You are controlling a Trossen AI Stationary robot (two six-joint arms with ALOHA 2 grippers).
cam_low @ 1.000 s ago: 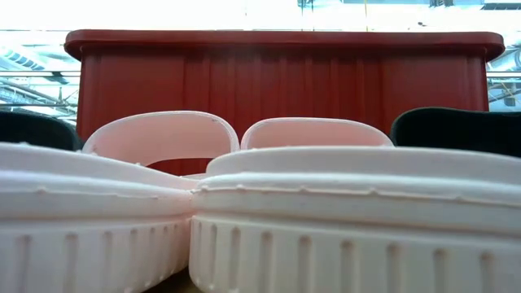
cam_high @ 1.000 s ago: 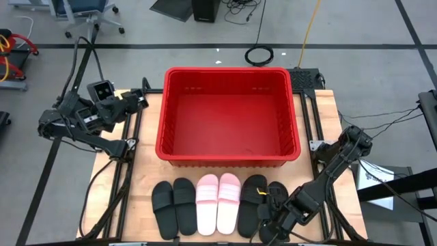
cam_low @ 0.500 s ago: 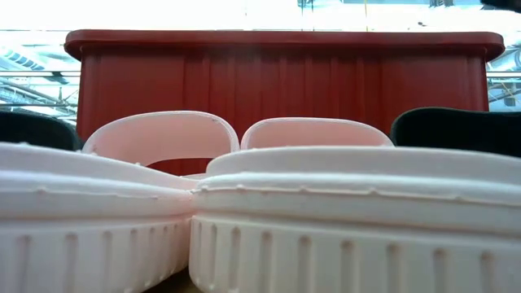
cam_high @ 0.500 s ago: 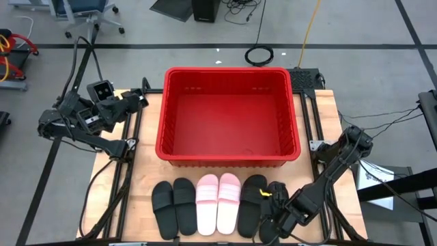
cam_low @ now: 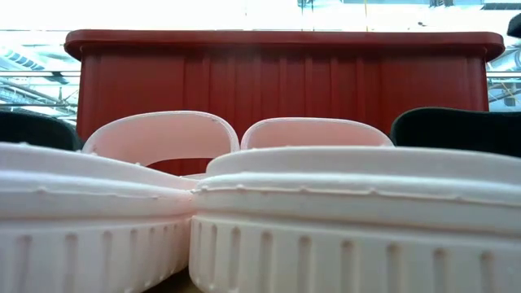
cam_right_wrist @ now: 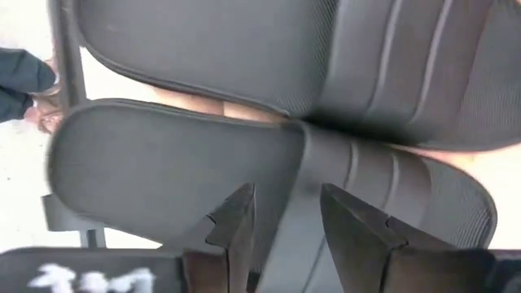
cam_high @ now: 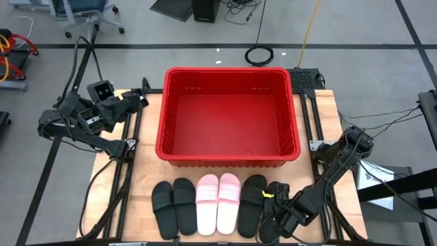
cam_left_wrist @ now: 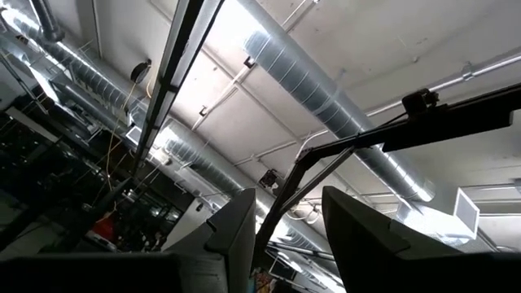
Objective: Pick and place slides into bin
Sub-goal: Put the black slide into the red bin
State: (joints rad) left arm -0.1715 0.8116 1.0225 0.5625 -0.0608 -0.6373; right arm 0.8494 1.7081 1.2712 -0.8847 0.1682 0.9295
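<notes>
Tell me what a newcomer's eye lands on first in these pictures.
First the big red bin, empty, filling the far middle of the table. Next the row of slides along the near edge: a pink pair in the centre with black pairs on both sides. The right gripper hangs low over the rightmost black slide, jaws open, while the left gripper waits at the far left corner.

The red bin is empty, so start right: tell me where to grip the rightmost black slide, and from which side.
Take the rightmost matte black slide by its broad top strap, from above: it lies flat, sole down, beside its twin, so only the raised strap gives the fingers room. The right gripper hovers open over it; the left gripper waits at the wooden table's left.
</notes>
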